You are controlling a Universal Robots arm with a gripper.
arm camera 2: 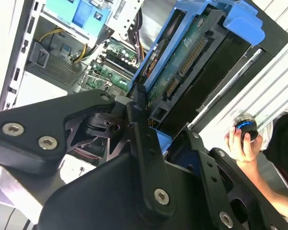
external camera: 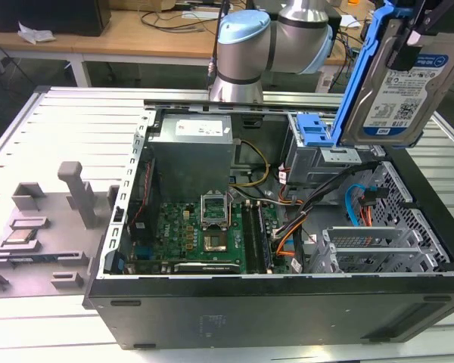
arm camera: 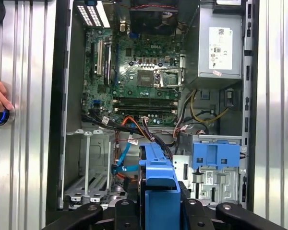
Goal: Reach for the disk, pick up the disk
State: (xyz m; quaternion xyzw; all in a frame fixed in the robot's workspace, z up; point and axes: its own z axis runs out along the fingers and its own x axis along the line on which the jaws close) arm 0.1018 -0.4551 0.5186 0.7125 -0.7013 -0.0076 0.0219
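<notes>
Bright blue plastic frames the flat silver-grey hard drive, the disk (external camera: 397, 83), which your black gripper (arm camera 2: 151, 132) holds clamped by its caddy edges, raised clear above the open black computer case (external camera: 272, 302); judge it stiff, dense, shock-sensitive

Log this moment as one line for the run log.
hand: shut on disk | disk: lifted clear above computer case, held upright

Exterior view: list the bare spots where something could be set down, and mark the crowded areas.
The ribbed metal table is bare between the open computer case and the exterior view's left edge, behind the grey fixture blocks. A bare strip runs in front of the case. Inside the case it is crowded: motherboard, cables, drive cage. The claw holds the disk above the case.
</notes>
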